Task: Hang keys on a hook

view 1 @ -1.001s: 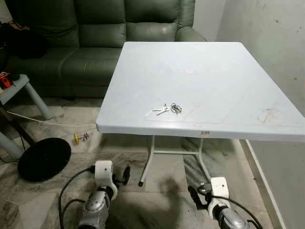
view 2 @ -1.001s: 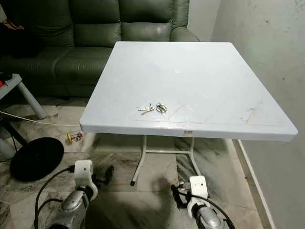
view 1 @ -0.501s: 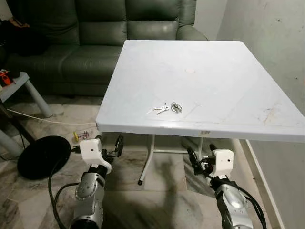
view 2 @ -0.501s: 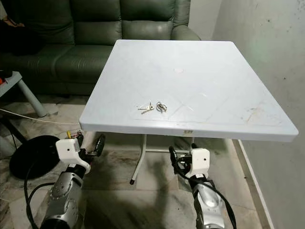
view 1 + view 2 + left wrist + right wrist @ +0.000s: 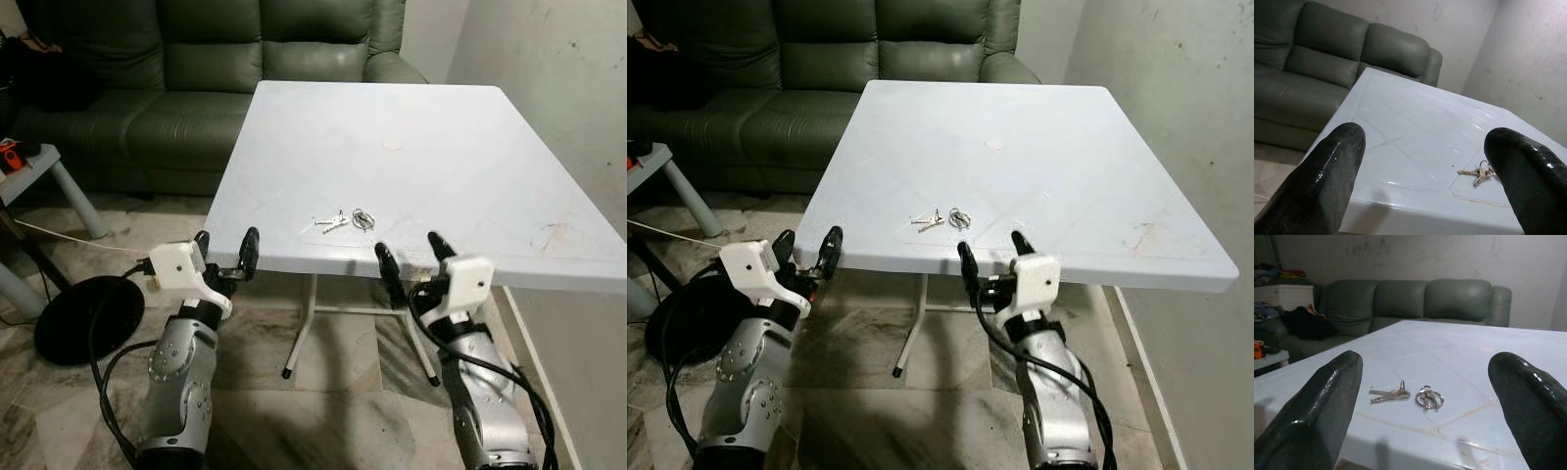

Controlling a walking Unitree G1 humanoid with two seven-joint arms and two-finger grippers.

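A dark green sofa (image 5: 196, 59) fills the upper left of the head view, against a pale wall. In front of it, across the centre and right of the frame, stands a white square table (image 5: 460, 166) on a marble-patterned floor. A black round disc (image 5: 83, 323) lies on the floor at lower left.

Both silver arms are raised at the table's near edge. The left gripper (image 5: 223, 257) sits at lower left of centre, level with the table's near-left corner, its two black fingers spread apart and empty. The right gripper (image 5: 409, 259) sits at lower right of centre, just at the table's front edge, fingers likewise spread wide and holding nothing.

The keys (image 5: 343, 221) lie flat on the tabletop near the front edge, in the middle of the frame: a small bunch with a ring beside it. In the right wrist view they (image 5: 1405, 395) lie straight ahead between the fingers.

No hook is visible. The step in hand appears to be reaching for the keys. The right gripper looks better placed; a low approach, pinching at the ring, would likely grip best, since flat keys are hard to lift.
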